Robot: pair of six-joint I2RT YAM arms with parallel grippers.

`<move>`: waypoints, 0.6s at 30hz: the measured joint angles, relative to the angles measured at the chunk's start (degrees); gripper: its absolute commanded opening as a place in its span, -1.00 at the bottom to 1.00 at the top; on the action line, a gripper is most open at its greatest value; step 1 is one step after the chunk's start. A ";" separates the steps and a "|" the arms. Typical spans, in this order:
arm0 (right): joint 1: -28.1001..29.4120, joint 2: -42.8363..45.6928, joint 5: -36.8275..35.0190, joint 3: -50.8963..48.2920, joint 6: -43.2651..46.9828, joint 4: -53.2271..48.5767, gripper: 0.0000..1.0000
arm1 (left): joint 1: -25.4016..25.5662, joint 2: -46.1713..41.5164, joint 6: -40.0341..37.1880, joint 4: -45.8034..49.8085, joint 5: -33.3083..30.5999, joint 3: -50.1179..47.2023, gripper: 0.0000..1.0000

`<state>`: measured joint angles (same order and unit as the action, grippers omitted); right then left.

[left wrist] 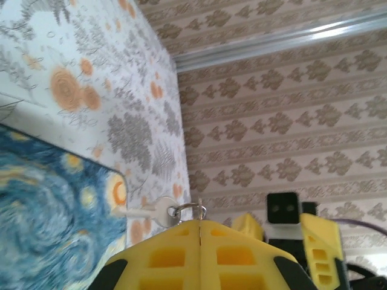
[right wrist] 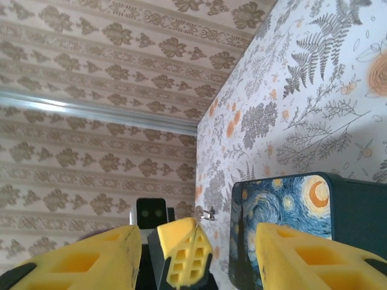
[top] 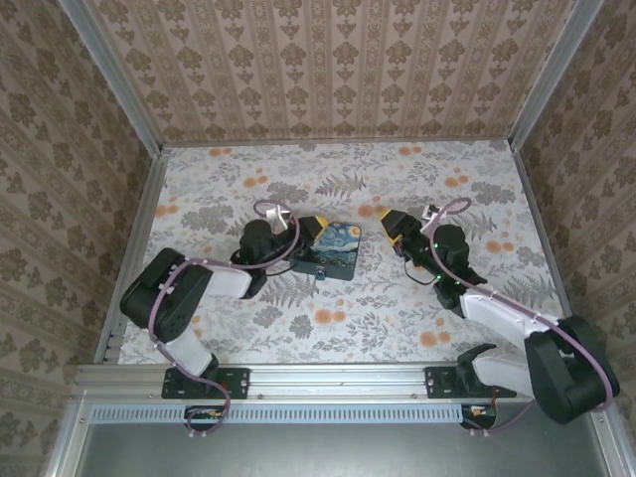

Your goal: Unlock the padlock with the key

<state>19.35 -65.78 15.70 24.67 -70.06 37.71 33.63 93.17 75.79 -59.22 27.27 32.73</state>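
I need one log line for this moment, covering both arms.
left fingers: shut on ring of key | right fingers: open, empty | padlock: beside painted box, key not inserted

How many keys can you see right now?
1. The key sticks out from the tip of the shut left claw, its blade pointing toward the painted box. A second could be hidden behind the claw.

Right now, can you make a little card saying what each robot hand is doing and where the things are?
left end effector: shut on the key, gripping its ring
right end effector: open, empty
painted box: flat on the table, beside the left end effector
padlock: tiny, by the box's near edge
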 measured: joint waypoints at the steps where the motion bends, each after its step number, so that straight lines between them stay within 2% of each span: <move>1: -0.37 0.44 0.90 0.57 1.51 -1.40 0.09 | -0.46 -1.81 -2.54 4.59 1.33 0.90 -1.00; 6: -1.49 -0.85 7.56 4.92 8.74 -6.49 0.09 | -0.44 -12.94 -23.41 36.52 3.52 13.09 -1.00; 8: -1.49 -2.64 10.40 6.49 10.67 -6.49 0.09 | -0.44 -16.61 -30.73 44.96 3.61 17.42 -1.00; 12: -1.46 -6.91 16.61 9.09 13.44 -4.50 0.08 | -1.60 -20.46 -41.38 55.98 5.95 21.94 -1.00; 18: -1.31 -10.05 23.76 12.68 16.11 -0.57 0.07 | -2.23 -19.56 -50.21 66.25 11.39 22.77 -1.00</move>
<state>18.04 -75.83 39.46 37.34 -53.95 37.15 31.40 73.60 25.58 7.03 38.65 55.51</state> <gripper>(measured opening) 0.538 0.047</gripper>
